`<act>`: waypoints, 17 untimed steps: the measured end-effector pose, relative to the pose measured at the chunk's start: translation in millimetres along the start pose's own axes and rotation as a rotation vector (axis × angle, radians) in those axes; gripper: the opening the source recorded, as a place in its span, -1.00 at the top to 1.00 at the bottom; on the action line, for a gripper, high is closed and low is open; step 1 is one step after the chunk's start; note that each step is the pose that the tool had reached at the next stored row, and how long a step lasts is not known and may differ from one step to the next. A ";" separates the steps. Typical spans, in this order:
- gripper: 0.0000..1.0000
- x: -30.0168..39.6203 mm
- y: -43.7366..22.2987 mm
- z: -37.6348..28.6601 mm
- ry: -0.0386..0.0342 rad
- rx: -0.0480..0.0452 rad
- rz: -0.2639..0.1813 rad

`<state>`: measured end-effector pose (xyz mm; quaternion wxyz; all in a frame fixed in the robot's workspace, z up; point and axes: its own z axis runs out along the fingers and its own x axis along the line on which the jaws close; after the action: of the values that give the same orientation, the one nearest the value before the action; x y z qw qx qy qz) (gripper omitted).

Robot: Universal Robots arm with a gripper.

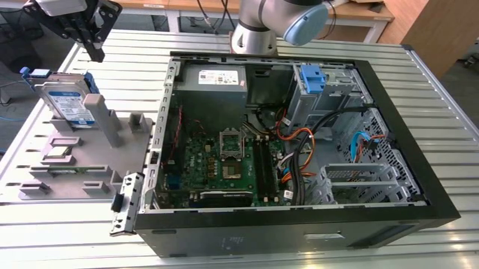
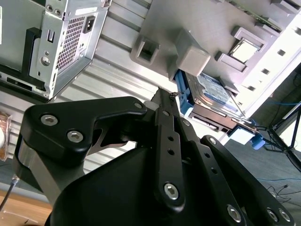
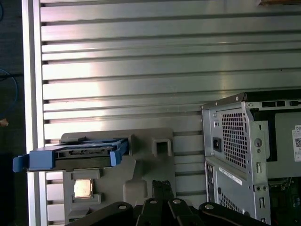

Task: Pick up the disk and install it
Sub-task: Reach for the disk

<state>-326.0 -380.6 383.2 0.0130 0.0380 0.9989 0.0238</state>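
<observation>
The gripper [image 1: 97, 56] hangs in the air over the far corner of the slatted metal table [image 1: 45, 235] at the exterior view's left, its two black fingers drawn together to a point with nothing between them. The disk [image 1: 67, 103] is near it but apart, untouched, standing on edge and leaning in a grey holder tray [image 1: 75, 165], white-and-blue label facing out and blue rails along its sides. In the second wrist view the gripper [image 2: 163, 96] shows the same pinched tips, and the disk [image 2: 211, 92] sits just past them, tucked behind a grey post of the holder tray [image 2: 211, 28]. In the first wrist view the gripper [image 3: 162, 184] is over the holder tray [image 3: 146, 165] and the disk [image 3: 70, 153] is seen edge-on. Just beside the tray, toward the exterior view's right, the open computer case [image 1: 299, 235] lies on the same table – a grey power supply [image 1: 213, 78] in its far corner, a lone blue bracket [image 1: 313, 78] in the bay next to it – and the disk is outside it
</observation>
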 end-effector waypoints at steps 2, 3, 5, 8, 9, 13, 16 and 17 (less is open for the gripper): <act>0.79 1.3 0.0 0.0 0.0000 -0.0005 0.001; 0.79 2.3 0.0 0.0 0.0000 -0.0007 0.001; 0.79 4.8 0.0 0.0 -0.0001 -0.0010 0.003; 0.79 9.0 -0.1 0.0 -0.0002 -0.0012 0.005; 0.79 10.3 -0.1 0.0 -0.0002 -0.0012 0.006; 0.79 13.2 -0.4 -0.1 -0.0002 -0.0015 0.007; 0.79 13.2 -0.3 -0.1 -0.0003 -0.0016 0.007; 0.79 13.3 -0.3 -0.1 -0.0003 -0.0015 0.008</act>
<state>-339.3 -379.9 382.9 0.0130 0.0417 0.9987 0.0246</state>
